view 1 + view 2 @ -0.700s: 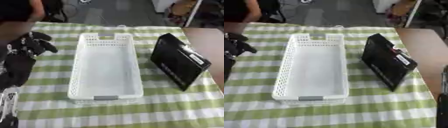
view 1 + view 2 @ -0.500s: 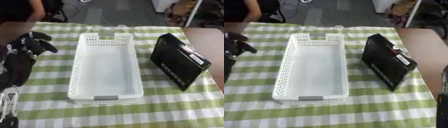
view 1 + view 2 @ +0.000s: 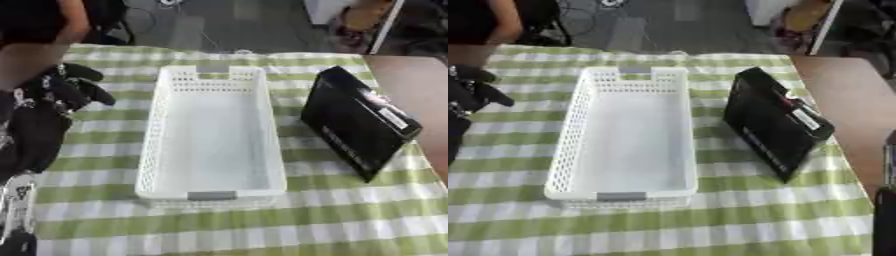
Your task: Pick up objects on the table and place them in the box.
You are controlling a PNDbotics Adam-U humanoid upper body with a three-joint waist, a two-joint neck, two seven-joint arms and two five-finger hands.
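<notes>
White perforated box (image 3: 213, 140) lengthwise mid green-striped tabletop (image 3: 262, 225), unmoved since earlier, black flat object (image 3: 779, 121) just right of it, same place, left robot hand (image 3: 63, 89) still raised at left, fingers curled, holding nothing, barely shifted

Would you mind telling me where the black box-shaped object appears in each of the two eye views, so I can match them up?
Left eye view: the black object lies right of centre, beside the white basket, near the picture's right edge.
Right eye view: it sits closer to the centre, still right of the basket.
Shared landmark: the basket's grey front handle.
</notes>
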